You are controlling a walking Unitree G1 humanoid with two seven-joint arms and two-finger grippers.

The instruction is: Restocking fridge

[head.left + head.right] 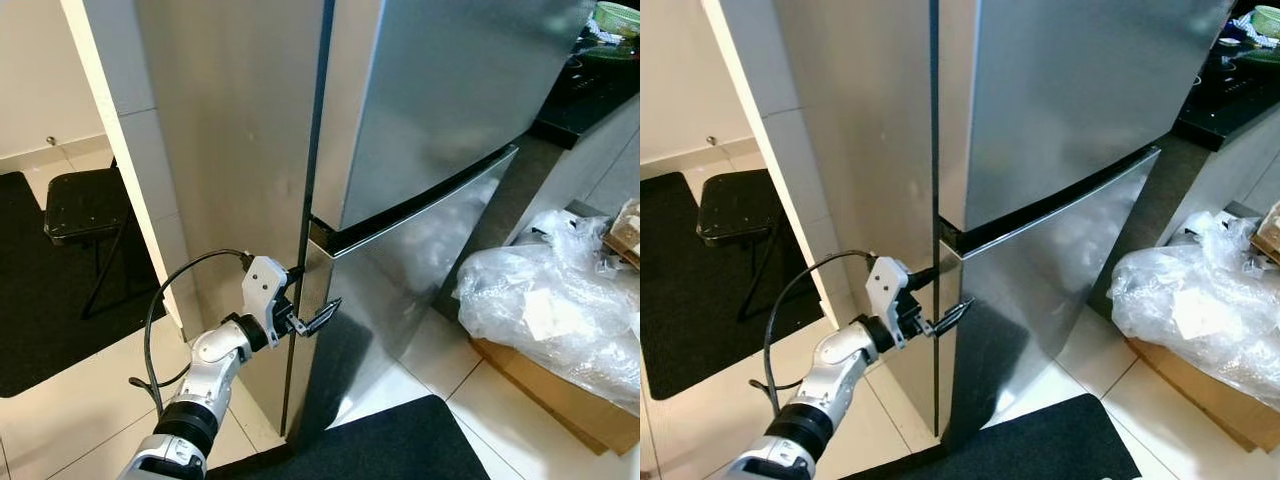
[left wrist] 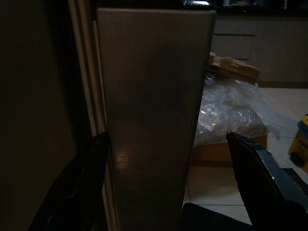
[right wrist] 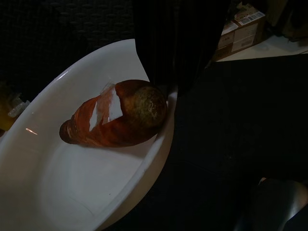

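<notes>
The steel fridge has its upper door (image 1: 450, 90) and lower door (image 1: 420, 250) closed. My left gripper (image 1: 308, 295) is open at the left-hand top corner of the lower door. Its fingers straddle the door's edge (image 2: 159, 120), one finger (image 2: 72, 192) against the side and the other finger (image 2: 269, 178) a little off the front. In the dark right wrist view, a white plate (image 3: 57, 192) carries an orange, carrot-like vegetable (image 3: 115, 120) partly wrapped in clear film. My right gripper appears shut on the plate's rim, with one dark finger (image 3: 178, 53) over it.
A bulky clear plastic bag (image 1: 550, 300) lies on a cardboard box (image 1: 560, 395) right of the fridge. A black mat (image 1: 380, 445) is at the fridge's foot. A black stool (image 1: 85, 200) stands at the left beside a white wall pillar (image 1: 120, 150). A dark counter (image 1: 590, 90) is at the upper right.
</notes>
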